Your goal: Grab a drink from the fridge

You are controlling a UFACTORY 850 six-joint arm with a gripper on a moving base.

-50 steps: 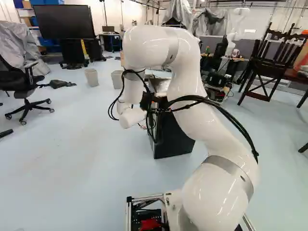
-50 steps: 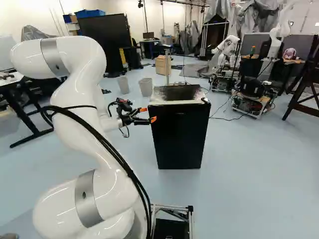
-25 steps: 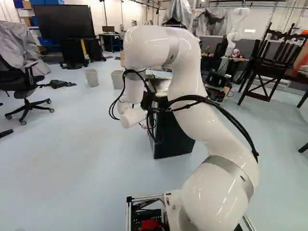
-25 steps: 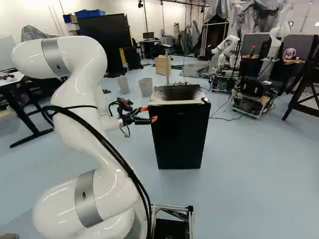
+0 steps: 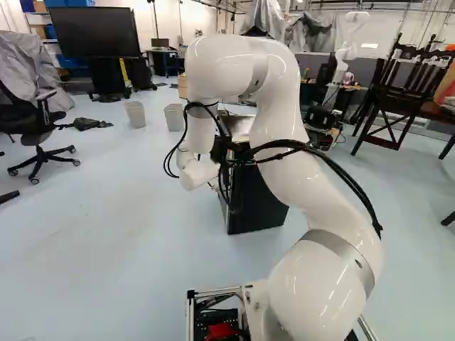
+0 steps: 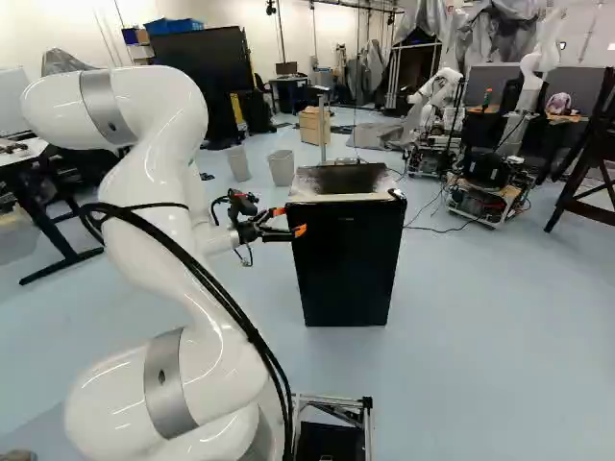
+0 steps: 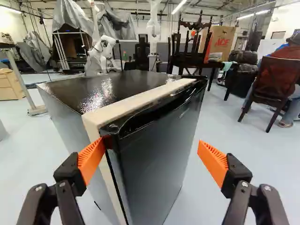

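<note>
In the right base view my gripper (image 6: 289, 221) is at the near left upper corner of the black fridge (image 6: 348, 264). Its fingers stand wide open in the wrist view, where the gripper (image 7: 151, 147) has the fridge's front corner between and beyond its pads. One orange pad (image 7: 91, 158) is close to the door's upper corner, by the cream edge strip; contact is unclear. The other pad (image 7: 214, 161) stands off in front of the door (image 7: 157, 157). The door looks closed, and no drink can be seen.
Beyond the fridge stand two bins (image 6: 281, 168), a wooden cabinet (image 6: 313, 125) and another robot (image 6: 490, 178). Dark wooden chairs (image 5: 405, 96) are at the right of the left base view. An office chair (image 5: 35, 124) stands at its left.
The arm has shifted slightly, bringing the gripper a little farther toward the right in the right base view, across the fridge's upper corner. Base and fridge have stayed put.
</note>
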